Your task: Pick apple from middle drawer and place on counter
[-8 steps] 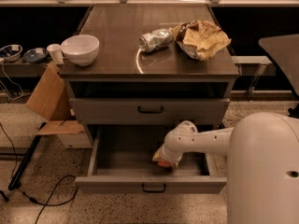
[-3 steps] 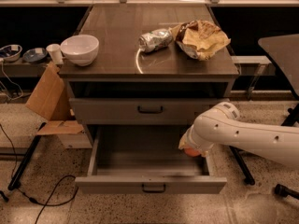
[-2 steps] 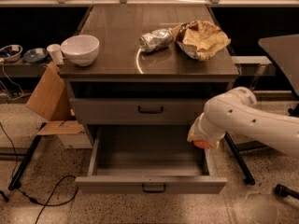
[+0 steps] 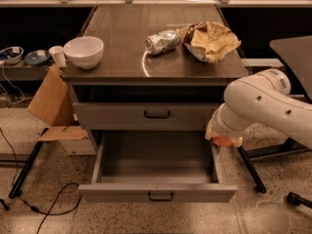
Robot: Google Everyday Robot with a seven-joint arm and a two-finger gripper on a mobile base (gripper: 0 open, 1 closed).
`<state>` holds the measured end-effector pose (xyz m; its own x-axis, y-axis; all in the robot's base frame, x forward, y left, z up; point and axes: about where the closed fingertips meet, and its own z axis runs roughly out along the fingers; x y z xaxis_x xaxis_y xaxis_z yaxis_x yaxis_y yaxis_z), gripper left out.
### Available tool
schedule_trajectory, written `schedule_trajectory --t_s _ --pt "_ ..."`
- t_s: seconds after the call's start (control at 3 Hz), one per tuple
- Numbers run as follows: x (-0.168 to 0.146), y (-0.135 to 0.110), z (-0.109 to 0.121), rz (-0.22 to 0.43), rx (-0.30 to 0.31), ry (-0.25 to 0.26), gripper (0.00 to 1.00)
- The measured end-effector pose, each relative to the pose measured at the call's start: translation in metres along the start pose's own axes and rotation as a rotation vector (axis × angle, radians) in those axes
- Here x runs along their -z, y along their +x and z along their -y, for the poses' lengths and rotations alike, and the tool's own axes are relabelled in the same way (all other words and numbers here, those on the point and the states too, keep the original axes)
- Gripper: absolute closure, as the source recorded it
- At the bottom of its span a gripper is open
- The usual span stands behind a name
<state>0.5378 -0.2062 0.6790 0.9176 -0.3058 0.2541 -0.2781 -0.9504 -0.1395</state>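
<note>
The middle drawer [image 4: 156, 165] is pulled open and its grey tray floor is bare. My gripper [image 4: 222, 136] is at the right edge of the cabinet, just above the drawer's right wall, shut on the orange-red apple [image 4: 223, 141]. Only the apple's lower part shows under the gripper. The white arm [image 4: 263, 104] comes in from the right. The counter [image 4: 122, 43] is the dark glossy top above.
On the counter stand a white bowl [image 4: 84, 51] at the left, a silver can lying on its side and a brown paper bag [image 4: 210, 40]. A closed drawer front [image 4: 146, 115] sits above the open one. A cardboard flap [image 4: 48, 99] and cables lie at the left.
My gripper has lifted out of the drawer with the apple and moved up and to the right, to the cabinet's right edge. The drawer floor now lies bare.
</note>
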Motion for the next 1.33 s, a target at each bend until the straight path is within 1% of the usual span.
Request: schedule_trajectory --t_s 0.33,0.67,1.0,1.33 --pt "0.014 -0.006 -0.001 -0.014 0.016 0.052 1.0" --pt "0.058 -0.026 0.006 -0.071 0.063 0.166 1.0" --pt "0.111 -0.048 0.021 -0.139 0.126 0.262 1.0" --pt "0.155 -0.071 0.049 -0.192 0.222 0.328 1.0"
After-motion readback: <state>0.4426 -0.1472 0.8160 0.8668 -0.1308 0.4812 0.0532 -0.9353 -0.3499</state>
